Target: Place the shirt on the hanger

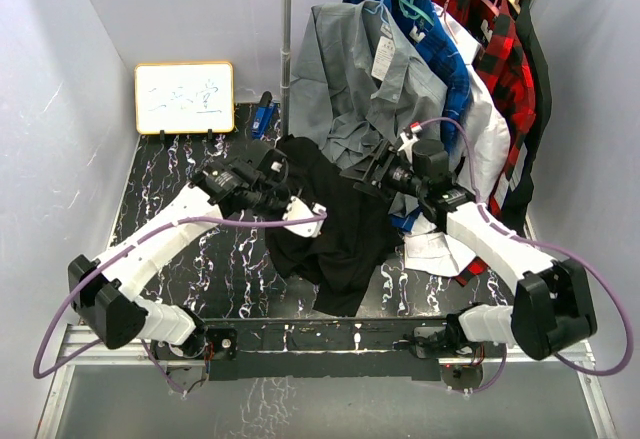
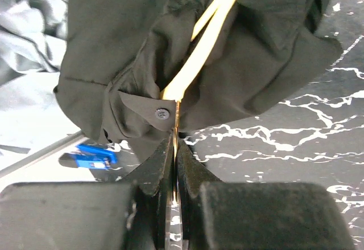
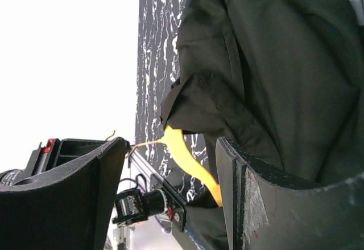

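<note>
Pinching hanger [image 2: 203, 46]: left gripper [image 2: 173, 143], jaws closed | right gripper [image 3: 170, 164]: jaws apart beside shirt [image 3: 273, 62]

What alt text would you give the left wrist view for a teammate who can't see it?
The left gripper is shut on the thin yellow hanger, which runs up into folds of the black shirt bunched over it. A marbled black table lies to the right, with a small blue object and grey fabric at the left.
</note>
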`<state>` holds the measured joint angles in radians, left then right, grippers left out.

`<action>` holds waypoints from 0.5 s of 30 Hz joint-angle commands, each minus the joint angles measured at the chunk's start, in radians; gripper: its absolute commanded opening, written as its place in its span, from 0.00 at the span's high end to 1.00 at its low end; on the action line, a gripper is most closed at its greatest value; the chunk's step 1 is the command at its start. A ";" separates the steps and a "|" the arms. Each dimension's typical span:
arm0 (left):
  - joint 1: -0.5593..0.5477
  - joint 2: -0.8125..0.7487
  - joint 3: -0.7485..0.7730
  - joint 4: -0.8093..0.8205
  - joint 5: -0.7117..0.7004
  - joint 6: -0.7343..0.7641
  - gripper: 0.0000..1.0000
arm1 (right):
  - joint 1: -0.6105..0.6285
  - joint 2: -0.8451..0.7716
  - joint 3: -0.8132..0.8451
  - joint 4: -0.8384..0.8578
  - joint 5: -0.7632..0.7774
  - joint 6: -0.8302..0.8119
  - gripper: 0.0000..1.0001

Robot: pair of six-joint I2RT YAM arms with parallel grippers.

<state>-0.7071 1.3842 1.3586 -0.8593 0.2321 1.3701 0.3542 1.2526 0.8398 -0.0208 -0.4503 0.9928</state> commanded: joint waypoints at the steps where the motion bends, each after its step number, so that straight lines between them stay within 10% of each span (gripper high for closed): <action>1: 0.003 -0.103 -0.122 0.084 -0.044 -0.063 1.00 | 0.017 0.081 0.043 0.073 0.032 -0.072 0.37; 15: 0.003 -0.238 -0.350 0.251 -0.133 -0.171 1.00 | 0.156 0.394 0.137 0.004 -0.019 -0.310 0.43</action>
<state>-0.7067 1.1835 1.0214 -0.6399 0.1322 1.2369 0.4706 1.6264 0.9089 0.0036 -0.4637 0.7815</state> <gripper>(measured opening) 0.019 0.585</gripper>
